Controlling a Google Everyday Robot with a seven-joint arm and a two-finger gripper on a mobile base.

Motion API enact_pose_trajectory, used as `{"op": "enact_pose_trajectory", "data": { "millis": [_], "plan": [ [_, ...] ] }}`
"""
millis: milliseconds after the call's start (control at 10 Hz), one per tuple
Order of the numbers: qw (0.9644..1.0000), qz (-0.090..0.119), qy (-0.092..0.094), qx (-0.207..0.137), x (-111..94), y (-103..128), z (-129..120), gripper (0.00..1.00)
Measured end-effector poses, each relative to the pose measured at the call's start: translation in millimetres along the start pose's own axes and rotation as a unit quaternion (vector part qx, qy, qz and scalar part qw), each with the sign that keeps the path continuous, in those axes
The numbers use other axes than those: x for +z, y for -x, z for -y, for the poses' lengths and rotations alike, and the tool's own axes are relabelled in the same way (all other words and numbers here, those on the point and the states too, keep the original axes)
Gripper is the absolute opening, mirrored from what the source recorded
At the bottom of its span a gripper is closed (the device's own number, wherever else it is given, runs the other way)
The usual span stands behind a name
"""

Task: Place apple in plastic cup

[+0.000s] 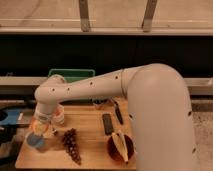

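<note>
Hovering just above the squat light-blue plastic cup [35, 141], the gripper [40, 126] seems clamped on the small round yellow-orange apple [39, 126], which, judging by its cup-wide size, could catch the rim and roll toward the dark grape bunch [71, 144].

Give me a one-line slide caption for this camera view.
Gripper carries the apple just above the blue plastic cup, beside a grape bunch on the wooden table.

- Dim, warm light catches my white arm [155, 95] along its top.
- My gripper [41, 128] hangs shaded just above the plastic cup [35, 143].
- Behind the wooden board [92, 150], the background lies black.
</note>
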Motion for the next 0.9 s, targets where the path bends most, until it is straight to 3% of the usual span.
{"op": "enact_pose_trajectory", "data": {
  "millis": [700, 900],
  "plan": [
    [0.9989, 0.012, 0.028, -0.035, 26, 26, -11, 0.00],
    [0.9985, 0.015, 0.036, -0.038, 32, 27, -15, 0.10]
  ]
}}
